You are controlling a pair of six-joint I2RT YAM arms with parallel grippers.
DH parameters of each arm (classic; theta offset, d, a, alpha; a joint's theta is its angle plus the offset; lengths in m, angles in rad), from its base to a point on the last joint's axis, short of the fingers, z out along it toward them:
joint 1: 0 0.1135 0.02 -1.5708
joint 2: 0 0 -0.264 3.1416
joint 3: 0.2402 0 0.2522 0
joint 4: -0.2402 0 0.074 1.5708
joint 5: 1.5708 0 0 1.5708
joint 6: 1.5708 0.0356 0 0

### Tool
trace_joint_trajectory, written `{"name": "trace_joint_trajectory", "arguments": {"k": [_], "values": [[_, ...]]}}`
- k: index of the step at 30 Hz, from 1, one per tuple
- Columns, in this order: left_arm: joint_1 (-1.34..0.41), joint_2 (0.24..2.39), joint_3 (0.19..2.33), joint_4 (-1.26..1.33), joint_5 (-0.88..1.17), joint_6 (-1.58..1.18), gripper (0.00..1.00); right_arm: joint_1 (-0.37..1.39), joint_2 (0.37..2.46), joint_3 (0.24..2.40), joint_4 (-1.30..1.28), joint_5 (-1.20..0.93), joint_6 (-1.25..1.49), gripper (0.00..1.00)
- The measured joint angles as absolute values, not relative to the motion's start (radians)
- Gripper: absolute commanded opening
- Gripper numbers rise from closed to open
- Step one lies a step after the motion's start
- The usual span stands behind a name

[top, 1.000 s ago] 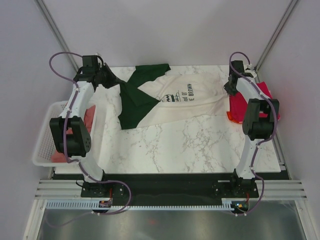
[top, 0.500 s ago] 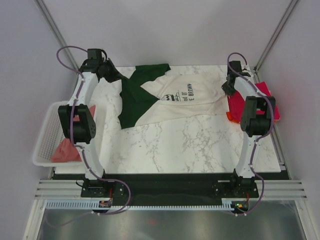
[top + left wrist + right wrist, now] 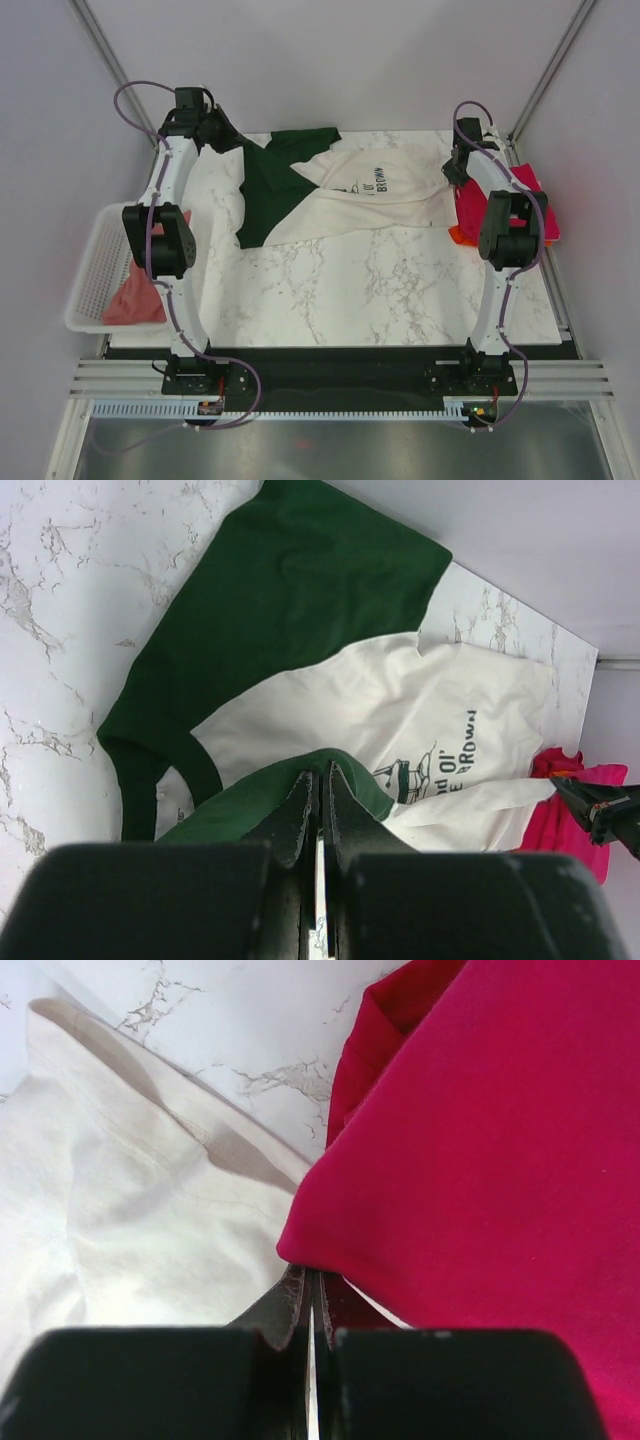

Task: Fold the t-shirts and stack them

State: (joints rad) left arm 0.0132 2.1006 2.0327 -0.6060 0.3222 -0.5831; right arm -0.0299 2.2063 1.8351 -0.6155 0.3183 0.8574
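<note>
The cream t-shirt (image 3: 375,198) with dark green sleeves and black print lies spread across the back of the marble table (image 3: 380,290). My left gripper (image 3: 228,143) is shut on its green sleeve (image 3: 250,800), lifting it at the shirt's left end. My right gripper (image 3: 453,172) is shut at the shirt's right edge, on cream cloth (image 3: 130,1190). The magenta t-shirt (image 3: 480,1140) overhangs its fingertips. The magenta t-shirt (image 3: 470,205) lies on an orange one (image 3: 457,236) at the table's right edge. A salmon-pink t-shirt (image 3: 135,300) lies in the basket.
A white lattice basket (image 3: 85,290) hangs off the table's left side. Grey walls and metal posts close in the back corners. The arm bases stand on a black rail (image 3: 340,375) at the near edge.
Both grippers have moved toward the back of the table, drawing the cream shirt a little back and left. The left arm has stretched out farther. Both jaws stay shut.
</note>
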Motion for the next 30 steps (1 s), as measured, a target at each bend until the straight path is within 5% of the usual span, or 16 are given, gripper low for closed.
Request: {"name": "trace_joint_trajectory", "arguments": {"k": [7, 10, 12, 13, 15, 17, 24, 30], "values": [[0.013, 2.196, 2.110, -0.613, 0.323, -0.587, 0.02, -0.030, 2.210, 1.847, -0.619, 0.315, 0.859, 0.06], [0.013, 2.246, 2.162, -0.612, 0.327, -0.595, 0.03, -0.030, 2.210, 1.855, -0.618, 0.310, 0.861, 0.28], [0.014, 2.281, 2.196, -0.610, 0.344, -0.600, 0.32, -0.030, 2.210, 1.861, -0.616, 0.297, 0.851, 0.36], [0.014, 2.300, 2.216, -0.607, 0.352, -0.603, 0.42, -0.029, 2.210, 1.863, -0.614, 0.290, 0.842, 0.54], [0.014, 2.325, 2.234, -0.600, 0.367, -0.611, 0.67, -0.025, 2.210, 1.865, -0.607, 0.282, 0.827, 0.63], [0.014, 2.328, 2.230, -0.602, 0.368, -0.615, 0.79, -0.020, 2.209, 1.863, -0.598, 0.273, 0.807, 0.67], [0.010, 2.170, 2.022, -0.598, 0.289, -0.611, 1.00, 0.020, 2.072, 1.688, -0.531, 0.244, 0.758, 0.71], [-0.026, 1.857, 1.750, -0.593, 0.188, -0.609, 1.00, 0.045, 1.842, 1.458, -0.421, 0.159, 0.724, 0.70]]}}
